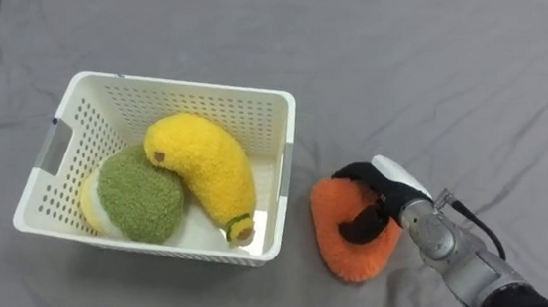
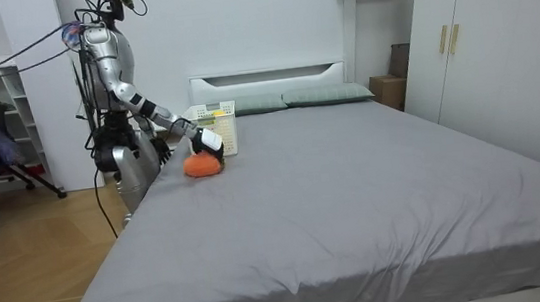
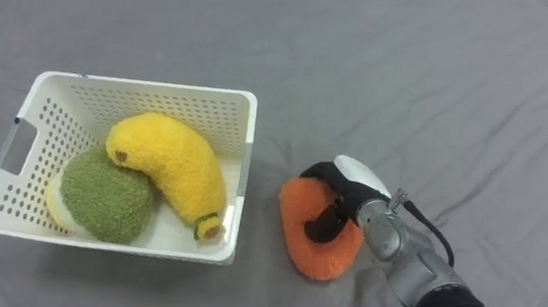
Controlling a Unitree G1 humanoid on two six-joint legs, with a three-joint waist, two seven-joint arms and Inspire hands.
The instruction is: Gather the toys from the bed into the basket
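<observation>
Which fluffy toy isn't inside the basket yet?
The orange plush toy: it lies on the grey bed beside the white plastic basket, with the right hand curled on it. The yellow banana plush and green round plush are inside.

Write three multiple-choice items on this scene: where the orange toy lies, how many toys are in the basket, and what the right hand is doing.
1. Where is the orange toy?
A. in the basket
B. on the bed beside the basket
C. on the floor

2. How many toys lie in the basket?
A. two
B. none
C. four

3. The right hand is:
A. open above the basket
B. shut on the basket's handle
C. closing on the orange toy

Answers:
1 B: it lies on the bed just right of the basket.
2 A: a yellow toy and a green toy lie inside.
3 C: its fingers curl round the orange toy.
</observation>
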